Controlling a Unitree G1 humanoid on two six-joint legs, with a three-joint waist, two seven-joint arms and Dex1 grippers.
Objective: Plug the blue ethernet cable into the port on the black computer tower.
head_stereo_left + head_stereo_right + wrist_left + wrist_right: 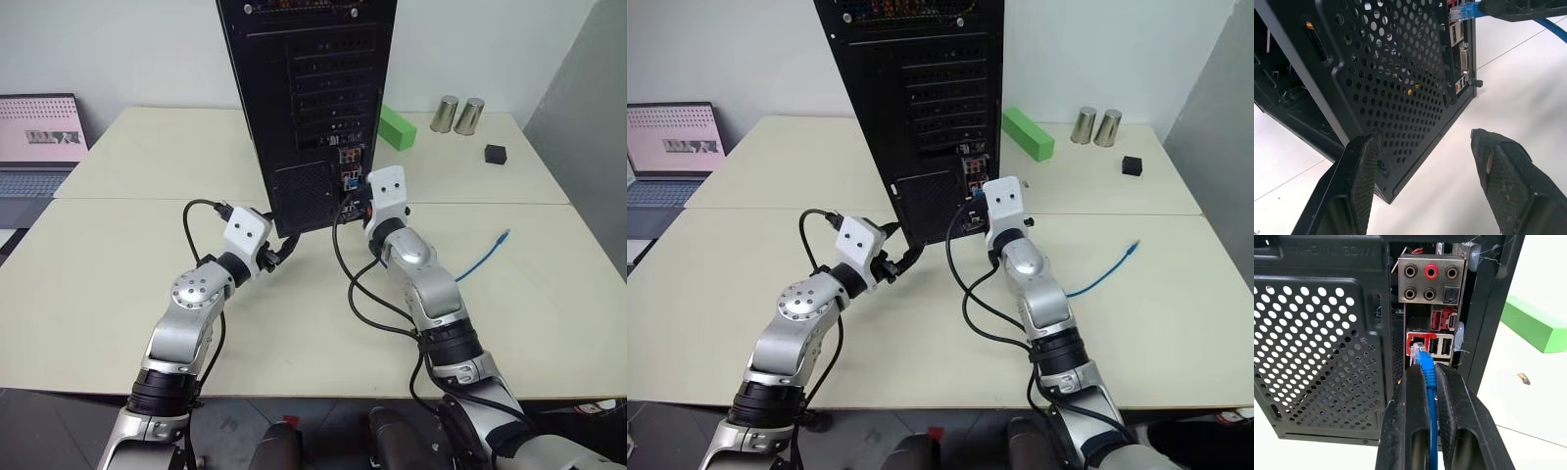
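One tower, one blue cable, two grippers at work on the table.

We are counting one black computer tower (309,98) standing upright on the pale table (118,284), one blue ethernet cable (1426,377), one green block (398,126), two metal cups (458,115), one small black cube (496,154) and one laptop (37,147). Our right gripper (1423,382) is pinching the cable just behind its plug, the plug pointing straight at the tower's rear, its tip at the red-framed port (1418,341). The cable's long axis is running back along the fingers, and its free end (504,236) is lying on the table to our right. Our left gripper (1430,166) is standing spread wide, one finger (1364,171) touching the tower's lower corner.
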